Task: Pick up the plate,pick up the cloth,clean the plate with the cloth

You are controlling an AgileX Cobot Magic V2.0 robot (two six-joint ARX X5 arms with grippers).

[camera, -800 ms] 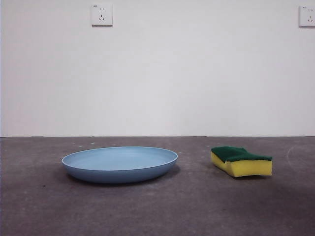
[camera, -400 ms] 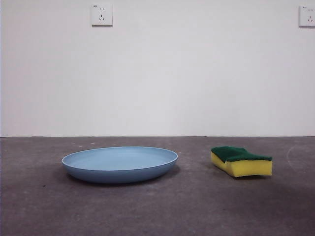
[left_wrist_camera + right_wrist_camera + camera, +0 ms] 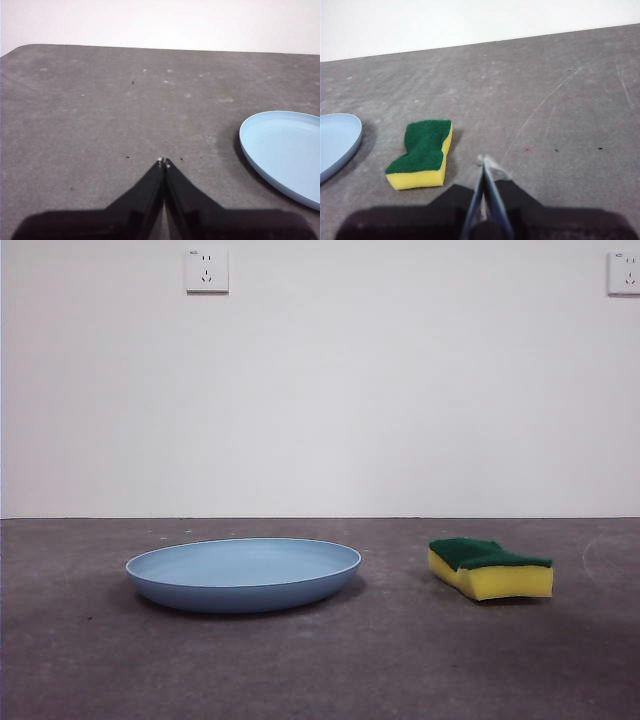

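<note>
The plate sits flat on the grey bench, left of centre, rim up and nothing in it. The sponge lies well apart to its right, green face up, yellow foam beneath, resting on the bench. Neither arm shows from the front. The left gripper hangs over bare bench near the plate's left side, fingers together, gripping nothing. The right gripper hangs just right of the sponge, its fingers also pressed together and empty.

plate cut by the left wrist frame edge — likewise in the right wrist view, wall socket clipped in the front view
</note>
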